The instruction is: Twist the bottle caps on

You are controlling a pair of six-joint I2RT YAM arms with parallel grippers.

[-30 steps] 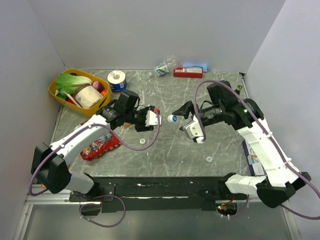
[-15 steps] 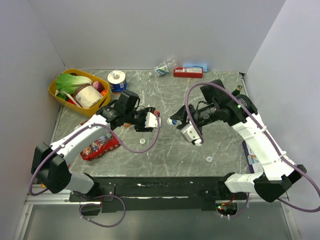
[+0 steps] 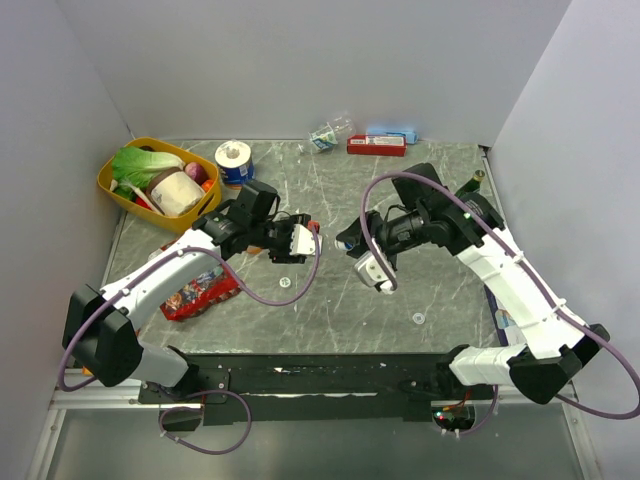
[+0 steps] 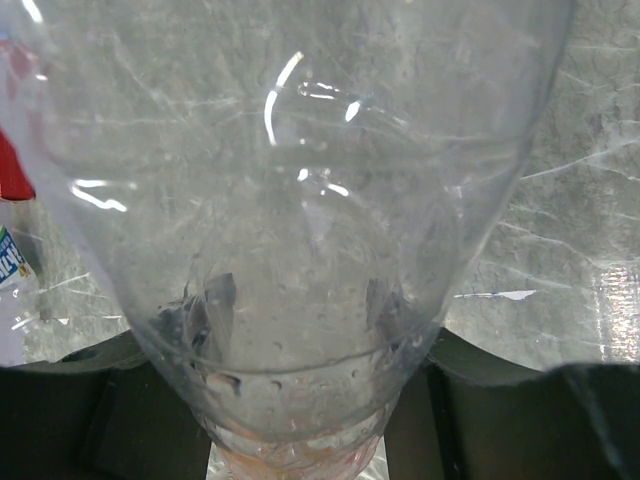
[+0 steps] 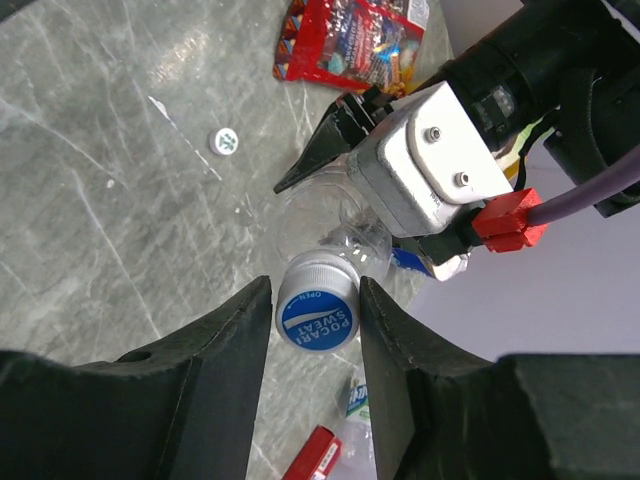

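1. Where your right gripper point(image 5: 316, 298) reaches the bottle mouth near mid-table, its fingers are pinched narrow on the blue cap point(image 5: 316, 320), which sits at the neck of the clear bottle point(image 5: 345, 243).
2. Your left gripper point(image 3: 303, 238) is clamped tight on that bottle's body, with the neck pointing toward 3 o'clock in the top view.
3. A white cap point(image 3: 283, 283) lies on the table point(image 3: 330, 310) at about 8 o'clock from the blue cap. A second white cap point(image 3: 418, 318) lies at about 4 o'clock.
4. The water bottle point(image 3: 330, 133) lies on its side at 12 o'clock, near the far edge.
5. A red packet point(image 3: 195, 290) lies at 8 o'clock, and a yellow basket point(image 3: 112, 186) stands at 10 o'clock.
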